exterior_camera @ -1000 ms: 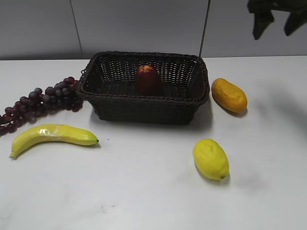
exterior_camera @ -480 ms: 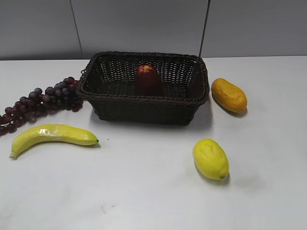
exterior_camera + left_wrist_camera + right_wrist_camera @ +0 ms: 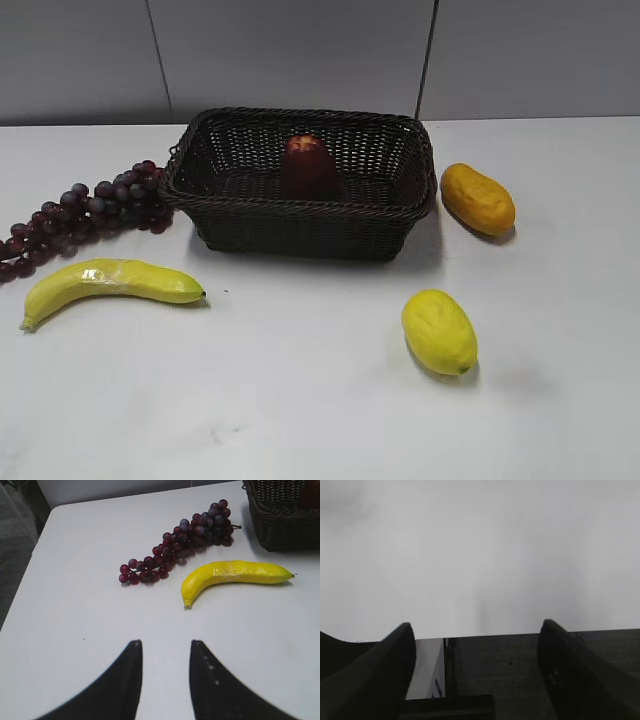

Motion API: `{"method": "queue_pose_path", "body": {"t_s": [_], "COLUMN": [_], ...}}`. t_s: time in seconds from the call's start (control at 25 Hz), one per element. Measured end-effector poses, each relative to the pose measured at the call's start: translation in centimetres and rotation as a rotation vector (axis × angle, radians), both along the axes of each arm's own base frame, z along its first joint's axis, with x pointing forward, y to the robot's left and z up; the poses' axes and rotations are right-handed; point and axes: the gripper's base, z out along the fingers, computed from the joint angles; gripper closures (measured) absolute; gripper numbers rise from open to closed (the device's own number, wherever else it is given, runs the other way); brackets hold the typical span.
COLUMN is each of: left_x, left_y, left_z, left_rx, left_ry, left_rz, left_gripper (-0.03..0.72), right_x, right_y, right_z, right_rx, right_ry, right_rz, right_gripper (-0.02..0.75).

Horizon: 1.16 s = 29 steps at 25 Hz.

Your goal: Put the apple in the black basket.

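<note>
The apple stands inside the black basket — task apparently done. The right gripper, seen overhead a second ago, has left the exterior view; both grippers' jaws gape empty, the left gripper above the surface.

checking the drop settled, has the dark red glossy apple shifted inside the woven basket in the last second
No. The dark red glossy apple sits at the same spot against the back wall of the black woven wicker basket, which has not moved either.

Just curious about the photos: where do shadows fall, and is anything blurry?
Exterior view: soft shadows right of the lemon and black basket. Left wrist view: the tool looks soft-edged; banana shows glare. Right wrist view: tool blurred, dark.
</note>
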Motion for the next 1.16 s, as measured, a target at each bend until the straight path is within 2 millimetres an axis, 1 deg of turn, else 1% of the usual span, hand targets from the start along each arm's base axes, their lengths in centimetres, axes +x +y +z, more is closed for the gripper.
{"method": "queue_pose_path", "body": {"t_s": [0.24,0.32,0.64,0.88,1.16], "left_x": [0.0,0.0,0.0,0.0,0.0], "left_y": [0.0,0.0,0.0,0.0,0.0], "left_z": [0.0,0.0,0.0,0.0,0.0], "left_rx": [0.0,0.0,0.0,0.0,0.0], "left_ry": [0.0,0.0,0.0,0.0,0.0], "left_rz": [0.0,0.0,0.0,0.0,0.0], "left_gripper": [0.451,0.451,0.451,0.451,0.451], "right_x": [-4.4,-5.8,-9.8,-12.3,-15.0], "right_y": [0.0,0.0,0.0,0.0,-0.1], "right_z": [-0.9,-0.8,1.5,2.3,2.5], "right_rx": [0.012,0.012,0.03,0.032,0.035], "right_ry": [-0.088,-0.135,-0.424,-0.591,-0.759], "right_rz": [-0.002,-0.002,0.0,0.002,0.004], "right_gripper": [0.164,0.164,0.164,0.164,0.164]}}
